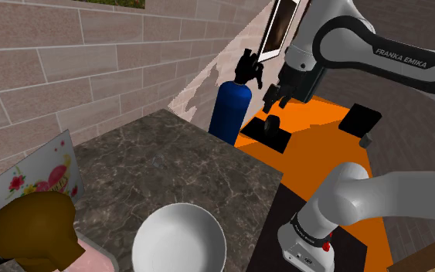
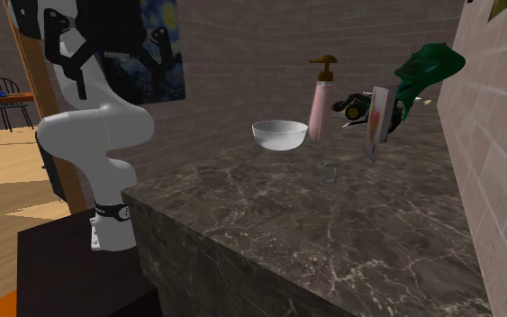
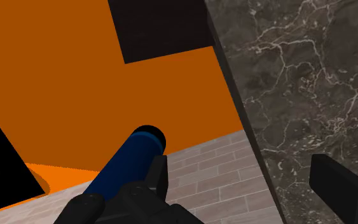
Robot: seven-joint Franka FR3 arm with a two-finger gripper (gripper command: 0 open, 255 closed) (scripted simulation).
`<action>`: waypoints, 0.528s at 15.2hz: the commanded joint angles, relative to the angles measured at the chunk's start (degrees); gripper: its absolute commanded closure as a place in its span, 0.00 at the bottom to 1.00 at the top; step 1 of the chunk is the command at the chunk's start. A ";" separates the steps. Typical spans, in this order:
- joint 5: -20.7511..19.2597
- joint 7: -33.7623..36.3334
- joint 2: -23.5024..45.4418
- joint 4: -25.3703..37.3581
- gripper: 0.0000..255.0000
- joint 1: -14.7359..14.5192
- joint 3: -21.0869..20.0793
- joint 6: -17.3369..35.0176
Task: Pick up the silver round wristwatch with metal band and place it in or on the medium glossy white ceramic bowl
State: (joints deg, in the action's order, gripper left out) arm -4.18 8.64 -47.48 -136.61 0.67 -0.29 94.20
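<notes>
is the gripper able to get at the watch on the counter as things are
Probably yes. The watch lies alone on bare counter, apart from the bowl. The open gripper hangs beyond the counter's edge beside the blue cylinder, with no obstacle seen between.

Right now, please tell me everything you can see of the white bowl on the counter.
The bowl is round and glossy white, with a thin rim and smooth sides. It stands upright and empty on the dark marbled counter, near the edge facing the robot's stand. A pink pump bottle stands close beside it.
</notes>
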 commanded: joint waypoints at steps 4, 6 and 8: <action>2.68 4.33 1.85 -0.97 0.00 -1.07 -3.26 2.48; 4.38 7.17 3.47 -1.27 0.00 -1.77 -5.43 4.25; 5.97 9.99 5.37 -1.28 0.00 -2.44 -7.59 6.09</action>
State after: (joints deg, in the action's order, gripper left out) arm 0.79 16.84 -43.06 -137.98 -1.32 -6.51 99.43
